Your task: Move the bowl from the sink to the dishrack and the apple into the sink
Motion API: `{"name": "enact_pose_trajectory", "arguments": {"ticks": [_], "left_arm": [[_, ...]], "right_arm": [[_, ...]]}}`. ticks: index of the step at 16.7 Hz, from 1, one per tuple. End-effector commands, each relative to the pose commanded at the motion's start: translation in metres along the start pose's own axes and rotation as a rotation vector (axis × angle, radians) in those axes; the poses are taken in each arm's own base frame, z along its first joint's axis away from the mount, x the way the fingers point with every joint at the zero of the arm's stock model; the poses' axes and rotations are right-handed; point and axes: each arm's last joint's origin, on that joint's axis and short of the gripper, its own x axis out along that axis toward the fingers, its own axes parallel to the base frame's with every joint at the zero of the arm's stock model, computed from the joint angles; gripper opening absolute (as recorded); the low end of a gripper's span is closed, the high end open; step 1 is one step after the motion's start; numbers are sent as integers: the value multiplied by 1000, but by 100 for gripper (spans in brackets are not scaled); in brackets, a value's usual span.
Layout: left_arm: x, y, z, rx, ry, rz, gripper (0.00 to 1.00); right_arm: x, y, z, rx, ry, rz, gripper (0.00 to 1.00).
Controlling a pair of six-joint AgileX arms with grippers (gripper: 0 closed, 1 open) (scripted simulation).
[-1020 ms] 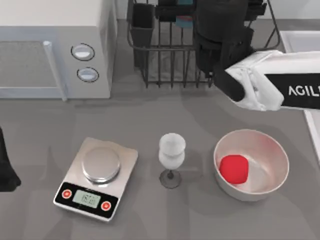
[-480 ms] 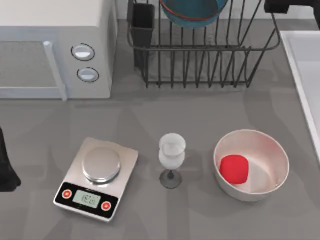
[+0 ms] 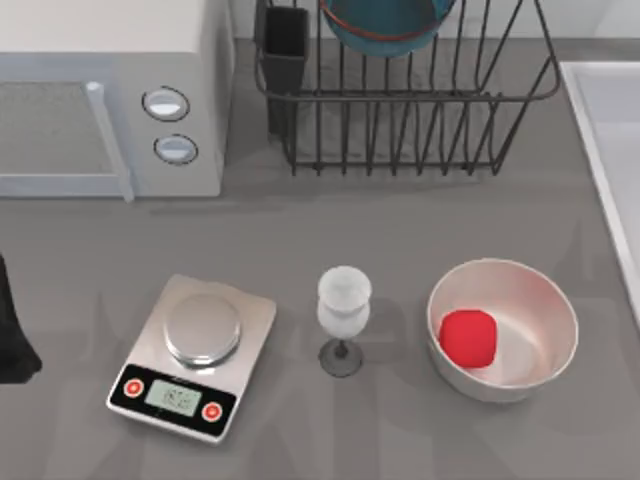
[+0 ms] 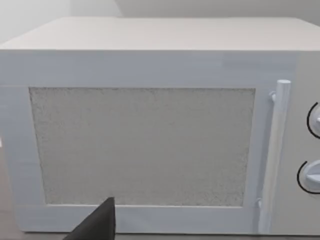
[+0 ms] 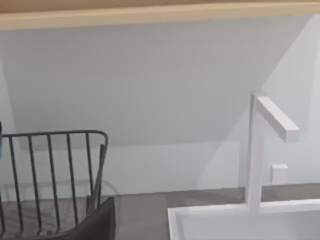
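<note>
The teal-blue bowl with its orange-red rim rests in the black wire dishrack at the back, cut off by the top view's edge. The red apple lies inside a cream-white bowl at the front right. The pale sink runs along the right edge; in the right wrist view the sink lies beside the dishrack. My right gripper is out of the top view. My left arm is parked at the left edge, its gripper facing the microwave.
A white microwave fills the back left. A kitchen scale and a frosted wine glass stand at the front middle. A dark utensil cup sits at the rack's left corner. A white faucet rises behind the sink.
My right arm, over the dishrack a second ago, has pulled back past the top right edge. The teal bowl stays in the rack. Nothing else moved.
</note>
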Motion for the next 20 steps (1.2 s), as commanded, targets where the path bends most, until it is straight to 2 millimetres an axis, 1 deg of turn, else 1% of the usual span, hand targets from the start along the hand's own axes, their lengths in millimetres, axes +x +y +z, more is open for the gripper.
{"name": "enact_pose_trajectory", "arguments": {"ticks": [1, 3, 6, 8, 10, 20], "left_arm": [[0, 0, 0, 0, 0, 0, 100], [0, 0, 0, 0, 0, 0, 100], [0, 0, 0, 0, 0, 0, 100], [0, 0, 0, 0, 0, 0, 100], [0, 0, 0, 0, 0, 0, 100], [0, 0, 0, 0, 0, 0, 100]], "right_arm": [[-11, -6, -14, -5, -4, 7, 100], [-27, -14, -43, -16, -8, 21, 100], [-36, -21, -79, -33, -2, 40, 100], [-37, -23, -94, -41, 5, 49, 100], [-37, -24, -98, -43, 8, 52, 100], [-37, -24, -98, -43, 8, 52, 100]]}}
